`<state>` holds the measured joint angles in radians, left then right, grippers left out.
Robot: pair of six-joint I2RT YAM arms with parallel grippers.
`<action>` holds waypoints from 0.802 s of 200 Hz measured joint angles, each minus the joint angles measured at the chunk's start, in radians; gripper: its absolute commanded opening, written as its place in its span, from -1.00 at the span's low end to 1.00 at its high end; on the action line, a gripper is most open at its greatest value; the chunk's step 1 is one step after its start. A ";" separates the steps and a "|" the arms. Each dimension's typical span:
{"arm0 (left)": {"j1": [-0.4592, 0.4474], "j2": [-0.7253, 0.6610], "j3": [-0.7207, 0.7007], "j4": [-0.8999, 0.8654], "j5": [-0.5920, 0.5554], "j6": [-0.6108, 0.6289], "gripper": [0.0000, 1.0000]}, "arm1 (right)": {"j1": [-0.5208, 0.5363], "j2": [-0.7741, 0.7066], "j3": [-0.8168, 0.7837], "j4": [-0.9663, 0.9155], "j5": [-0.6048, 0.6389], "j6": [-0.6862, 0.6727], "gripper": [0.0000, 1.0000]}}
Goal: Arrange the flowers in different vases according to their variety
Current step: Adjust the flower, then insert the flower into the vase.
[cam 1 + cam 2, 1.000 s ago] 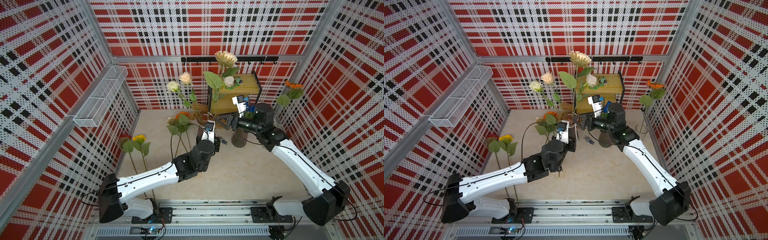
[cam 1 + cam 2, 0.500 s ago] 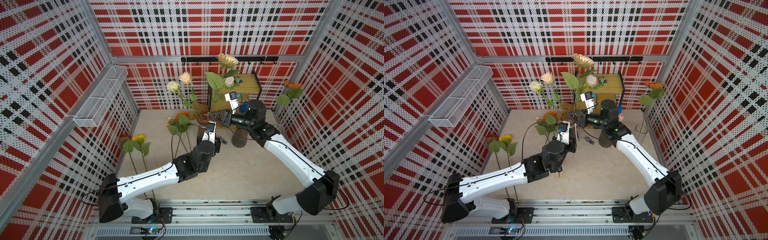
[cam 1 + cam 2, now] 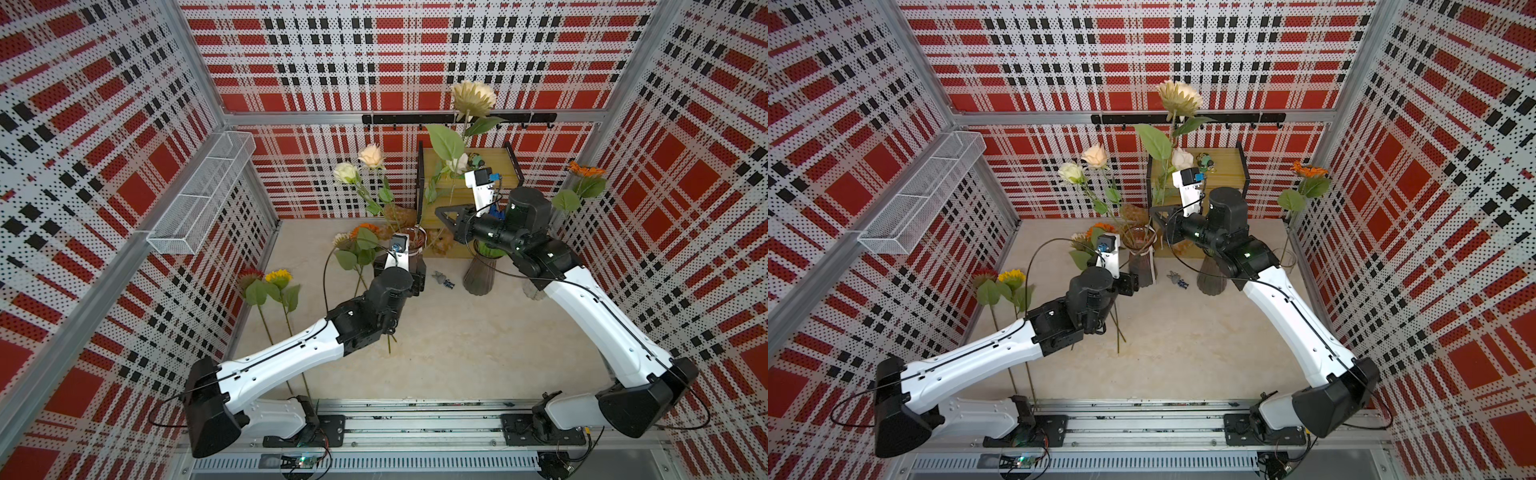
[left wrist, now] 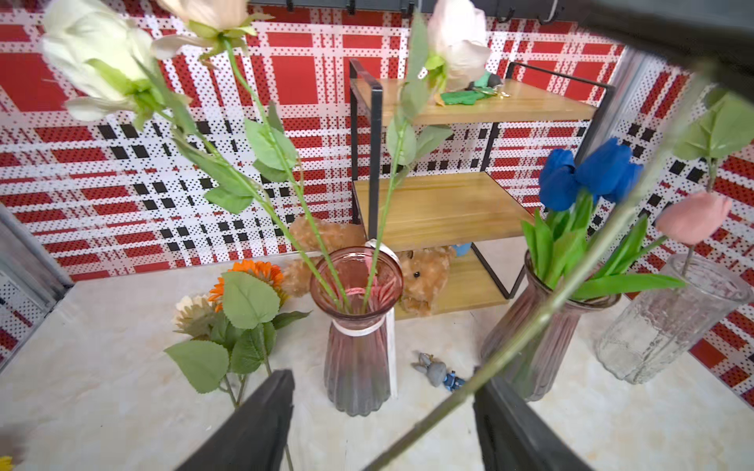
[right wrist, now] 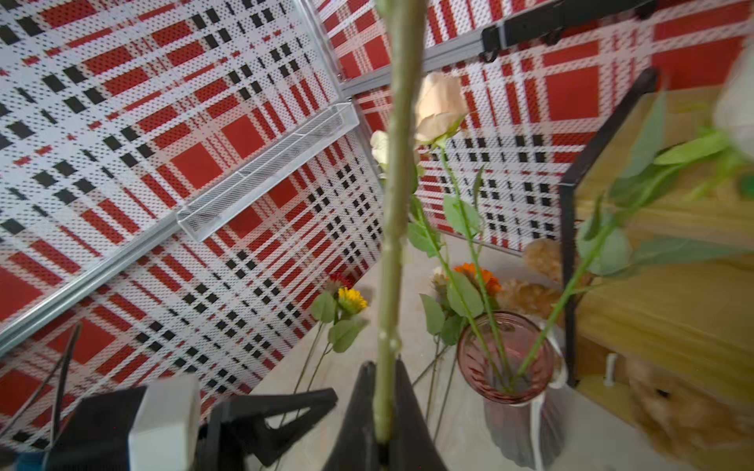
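In both top views the right gripper [image 3: 442, 212] is pinching the green stem of the cream sunflower [image 3: 473, 99]. Its pale head is riding high above the wooden shelf [image 3: 505, 164], while the left gripper [image 3: 1130, 283] is sitting low beside the pink vase [image 3: 415, 246] of roses [image 3: 370, 156]. The tulip vase [image 3: 480, 275] is standing under the right arm, and the clear vase [image 3: 1285, 259], carrying one orange sunflower [image 3: 585, 171], is standing just beyond that arm. In the left wrist view the left fingers [image 4: 253, 428] are standing wide apart and gripping nothing, with the blurred stem running slantwise through the gap between them (its lower end is passing out of frame). In the right wrist view the right jaws are clamping that stem [image 5: 387, 244], which is rising straight out of them. I am judging the risks from here. The grip is sitting far below a heavy head, so the flower may pivot or slip once carried. The stem's tail may snag on a left finger if the right arm pulls sideways. A swinging leaf may knock the roses or tip a vase on the way to the clear one. The flower itself is looking long and knobbly-stemmed, with broad green leaves [image 3: 446, 141] and a frilled cream head.
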<state>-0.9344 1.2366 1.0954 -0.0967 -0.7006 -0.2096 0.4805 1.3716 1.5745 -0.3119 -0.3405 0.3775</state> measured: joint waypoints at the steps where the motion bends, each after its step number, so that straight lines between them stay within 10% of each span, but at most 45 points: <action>1: 0.005 -0.006 -0.002 -0.003 0.003 -0.002 0.51 | -0.001 -0.003 0.000 -0.002 0.006 -0.003 -1.00; 68: 0.427 -0.108 -0.087 -0.148 0.236 -0.103 0.48 | -0.163 -0.215 -0.045 -0.067 0.475 -0.218 -1.00; 160: 0.637 0.168 -0.208 -0.177 0.586 -0.130 0.31 | -0.522 -0.192 -0.098 -0.109 0.385 -0.283 -1.00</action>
<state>-0.2977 1.4044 0.8875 -0.2733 -0.1146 -0.3397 -0.0414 1.1801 1.4765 -0.4213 0.0448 0.0944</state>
